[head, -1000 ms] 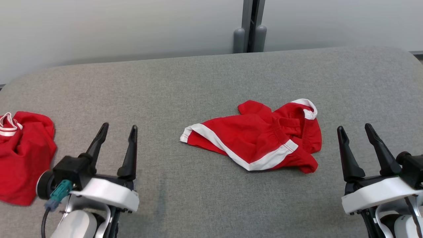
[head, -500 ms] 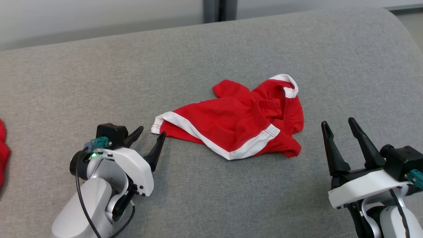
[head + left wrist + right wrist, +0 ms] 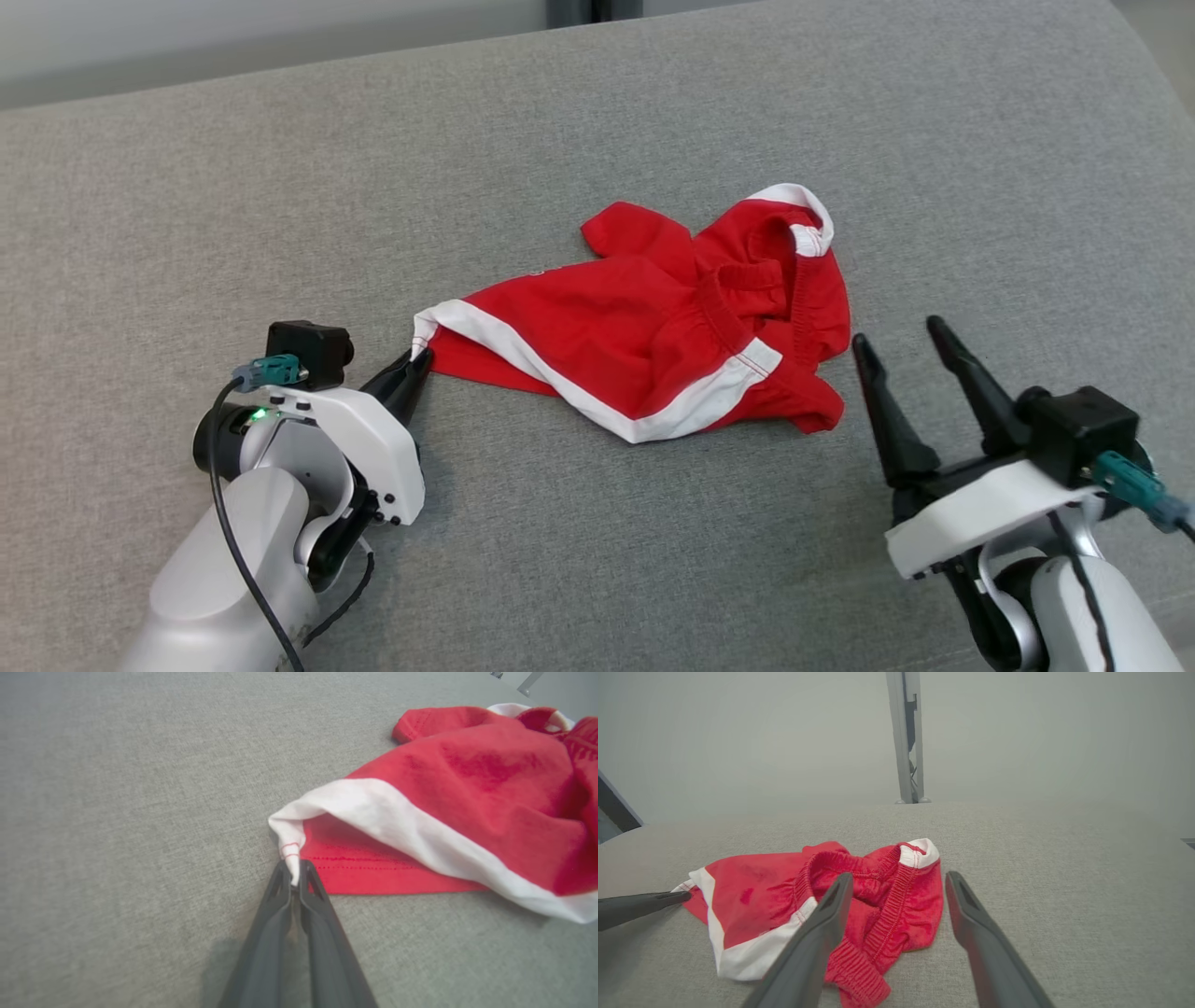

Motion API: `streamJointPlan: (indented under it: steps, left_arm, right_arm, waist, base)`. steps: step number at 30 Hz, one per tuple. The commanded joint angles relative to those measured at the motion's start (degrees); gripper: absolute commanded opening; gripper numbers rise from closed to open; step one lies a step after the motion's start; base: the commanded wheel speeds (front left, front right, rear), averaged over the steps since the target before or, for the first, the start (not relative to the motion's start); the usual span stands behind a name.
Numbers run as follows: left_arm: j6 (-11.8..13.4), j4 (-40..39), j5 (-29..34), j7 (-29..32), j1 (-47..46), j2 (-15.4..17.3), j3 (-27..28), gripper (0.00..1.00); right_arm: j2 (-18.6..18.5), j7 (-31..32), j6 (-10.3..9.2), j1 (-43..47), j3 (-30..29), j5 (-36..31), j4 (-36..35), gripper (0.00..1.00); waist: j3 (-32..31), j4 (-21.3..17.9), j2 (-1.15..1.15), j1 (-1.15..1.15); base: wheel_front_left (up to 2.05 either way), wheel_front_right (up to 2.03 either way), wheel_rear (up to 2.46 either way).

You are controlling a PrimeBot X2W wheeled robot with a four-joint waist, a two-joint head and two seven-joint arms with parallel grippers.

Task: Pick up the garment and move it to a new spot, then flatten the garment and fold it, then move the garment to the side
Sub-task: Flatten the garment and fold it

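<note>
Sprawling red garment, white-banded, corner nipped in closed left gripper (right gripper spread wide).

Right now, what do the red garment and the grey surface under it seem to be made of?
The red garment looks like soft matte cloth, perhaps cotton or a blend: it wrinkles and shows stitching and a gathered elastic waistband. The grey surface looks like coarse matte upholstery fabric: its weave is visible.

One red garment, two pincers, one grey surface
</note>
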Motion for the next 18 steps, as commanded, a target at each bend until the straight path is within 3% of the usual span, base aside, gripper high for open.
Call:
streamJointPlan:
  steps: [1, 16, 17, 18]
  left_arm:
    - [-0.3, 0.5, -0.2, -0.4, -1.2, 0.1, -0.2, 0.0]
    - [-1.2, 2.2, 0.4, -3.9, -4.0, -1.2, -2.4, 0.0]
    - [-1.2, 2.1, 0.5, -4.3, -4.1, -1.1, -2.6, 0.0]
    - [-1.1, 1.9, 0.6, -4.8, -4.0, -1.0, -2.5, 0.0]
  right_arm:
    - [-0.9, 0.5, -0.02, -0.9, 1.2, 0.4, 0.3, 1.0]
    - [-8.2, 6.6, -0.02, -11.2, 18.0, 5.7, 11.5, 1.0]
    - [-8.4, 6.5, -0.02, -11.7, 18.4, 6.3, 12.0, 0.63]
    - [-8.6, 6.3, -0.02, -12.1, 18.7, 6.7, 12.2, 0.36]
  waist:
    - [0.1, 0.4, 0.0, 0.0]
    - [1.1, 4.1, 0.0, 0.0]
    - [1.2, 4.3, 0.0, 0.0]
    - [1.2, 4.4, 0.0, 0.0]
  base:
    - [0.0, 0.0, 0.0]
    - [0.0, 0.0, 0.0]
    - [0.0, 0.0, 0.0]
    - [0.0, 0.0, 0.0]
